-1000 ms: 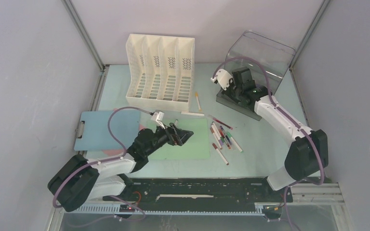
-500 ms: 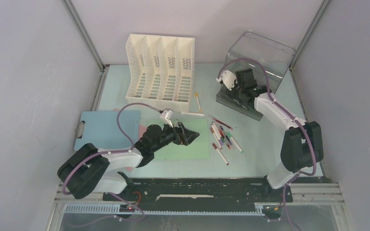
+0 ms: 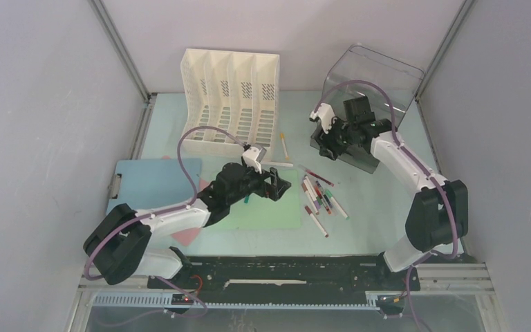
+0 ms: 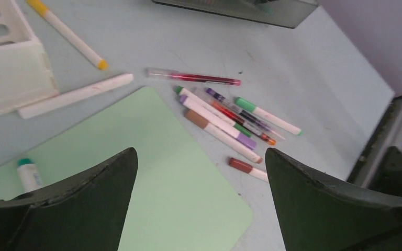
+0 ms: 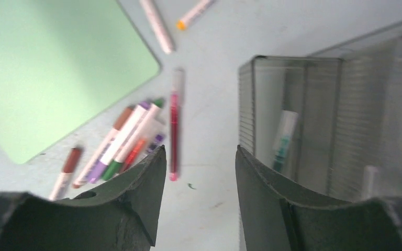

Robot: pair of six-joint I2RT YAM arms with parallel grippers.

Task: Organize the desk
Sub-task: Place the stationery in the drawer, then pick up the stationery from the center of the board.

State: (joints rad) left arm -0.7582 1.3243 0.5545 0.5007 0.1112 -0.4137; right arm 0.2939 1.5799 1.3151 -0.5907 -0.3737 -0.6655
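The desk (image 3: 380, 207) is a pale mint tabletop. Several loose markers (image 3: 321, 197) lie right of a light green sheet (image 3: 273, 211). My left gripper (image 3: 281, 187) hovers open over that sheet's right part; in the left wrist view its jaws (image 4: 200, 152) stand wide, empty, with the markers (image 4: 225, 120) ahead. My right gripper (image 3: 326, 144) is open and empty just in front of the clear pen box (image 3: 349, 149). The right wrist view shows its jaws (image 5: 200, 149) above bare desk beside the box (image 5: 293, 125), where a teal marker (image 5: 282, 138) lies. A red pen (image 5: 174, 123) lies just ahead.
A white file organizer (image 3: 229, 97) stands at the back left, a clear plastic cover (image 3: 373, 79) at the back right. A blue clipboard (image 3: 153, 185) and pink sheet (image 3: 188, 235) lie left. A white stick (image 3: 276, 164) and yellow-tipped pen (image 3: 283, 145) lie near the organizer.
My right gripper opened and drew back out of the clear box toward the desk's middle. My left arm reached further right over the green sheet, still open.
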